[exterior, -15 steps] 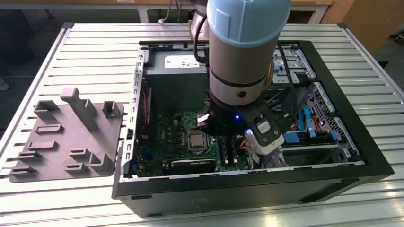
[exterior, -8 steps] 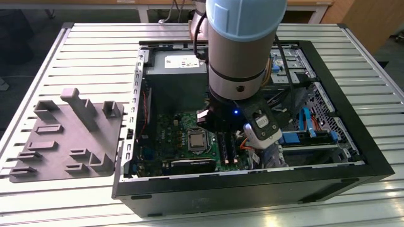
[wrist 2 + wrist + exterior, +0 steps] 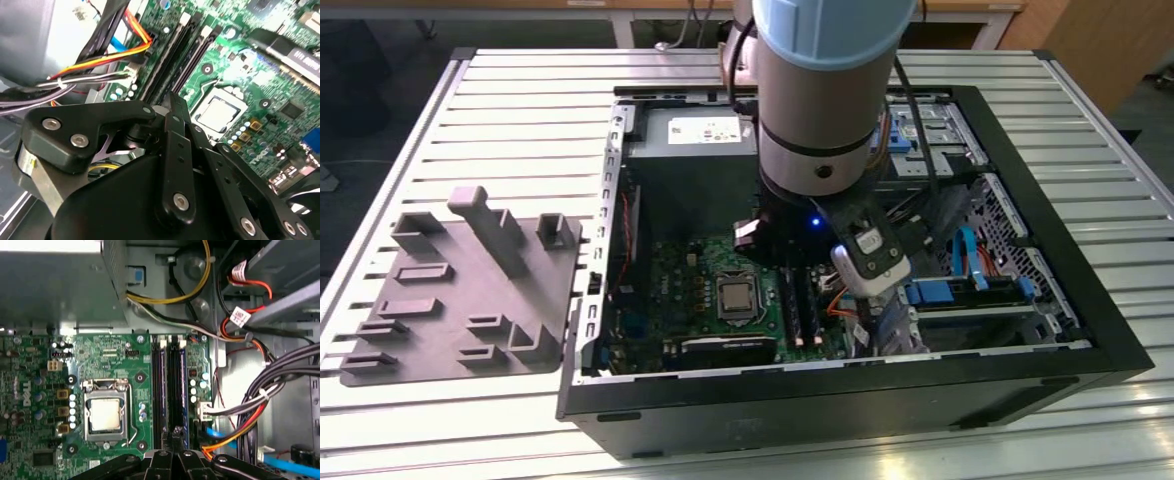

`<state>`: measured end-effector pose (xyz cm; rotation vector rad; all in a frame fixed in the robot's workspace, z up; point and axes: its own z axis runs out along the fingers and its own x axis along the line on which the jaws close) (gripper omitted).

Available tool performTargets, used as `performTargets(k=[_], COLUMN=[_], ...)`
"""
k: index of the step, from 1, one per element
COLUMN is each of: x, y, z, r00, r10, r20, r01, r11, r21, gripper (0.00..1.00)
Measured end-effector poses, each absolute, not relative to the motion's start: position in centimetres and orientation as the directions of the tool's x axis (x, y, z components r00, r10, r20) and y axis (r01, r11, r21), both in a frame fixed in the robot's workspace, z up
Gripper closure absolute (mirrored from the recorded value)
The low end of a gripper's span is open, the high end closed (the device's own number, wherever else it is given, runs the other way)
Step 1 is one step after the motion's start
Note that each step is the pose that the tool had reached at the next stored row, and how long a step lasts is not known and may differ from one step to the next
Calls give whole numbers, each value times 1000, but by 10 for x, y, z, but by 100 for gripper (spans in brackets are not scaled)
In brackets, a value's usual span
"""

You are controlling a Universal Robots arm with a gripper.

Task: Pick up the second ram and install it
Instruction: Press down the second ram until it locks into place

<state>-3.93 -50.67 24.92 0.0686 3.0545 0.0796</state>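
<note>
The pincer [image 3: 173, 440], closed with its fingertips together above the black memory slots [image 3: 170, 385] where the second ram [image 3: 181, 385] appears seated, could, I judge, flex the motherboard [image 3: 115, 390] if pressing off-centre.

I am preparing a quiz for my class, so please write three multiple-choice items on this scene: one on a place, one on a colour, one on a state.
1. Where is the grey tray? A) on the floor B) on the table beside the computer case C) on a chair
2. What colour is the motherboard? A) green B) red C) white
3. The case is: A) shut B) open C) overturned
B: it lies on the slats; A: both wrist views show green; B: its inside shows.
</note>
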Motion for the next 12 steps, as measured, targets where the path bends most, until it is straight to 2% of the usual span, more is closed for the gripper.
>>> performTargets(k=[12], x=[-39], y=[-500], z=[249], r00=[-995], r10=[47], r20=[-84], r01=[42], r11=[998], r21=[54], gripper=[89])
